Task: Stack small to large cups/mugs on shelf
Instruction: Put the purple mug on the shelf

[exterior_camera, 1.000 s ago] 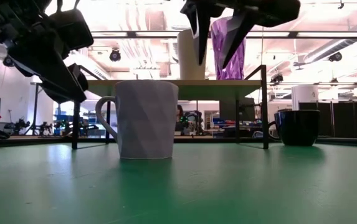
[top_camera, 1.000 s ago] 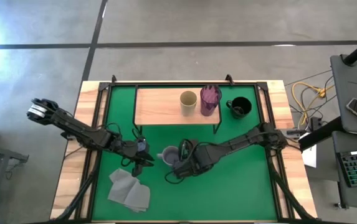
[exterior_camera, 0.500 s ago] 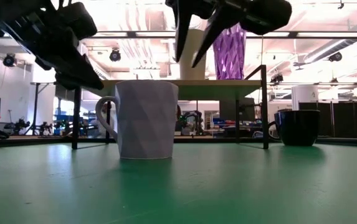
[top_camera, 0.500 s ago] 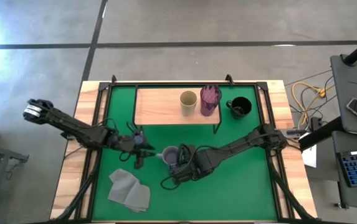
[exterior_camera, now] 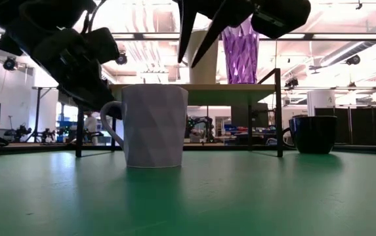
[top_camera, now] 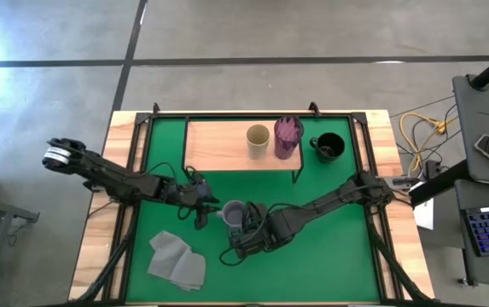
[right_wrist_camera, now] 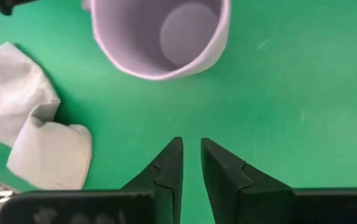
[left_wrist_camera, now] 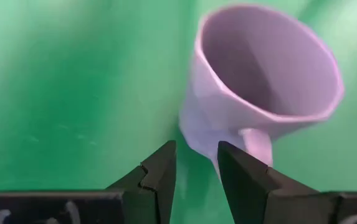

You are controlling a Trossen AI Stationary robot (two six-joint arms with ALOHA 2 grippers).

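Note:
The lavender-grey mug stands upright on its base on the green mat, with its handle toward the table's left. My left gripper is slightly open just left of the handle, touching nothing. My right gripper hovers above the mat just near of the mug, pointing down, its fingers a narrow gap apart. The tan cup and the purple tumbler stand on the wooden shelf. The black mug stands on the mat right of the shelf.
A crumpled grey cloth lies on the mat at the near left, close to both grippers. The shelf's left half is bare wood. The shelf's black legs stand behind the lavender mug.
My left gripper has moved toward the table's right and a little toward the far edge, closing in on the lavender mug's handle. My right gripper has shifted slightly toward the table's left, above the mug's near side. The mug has not moved.

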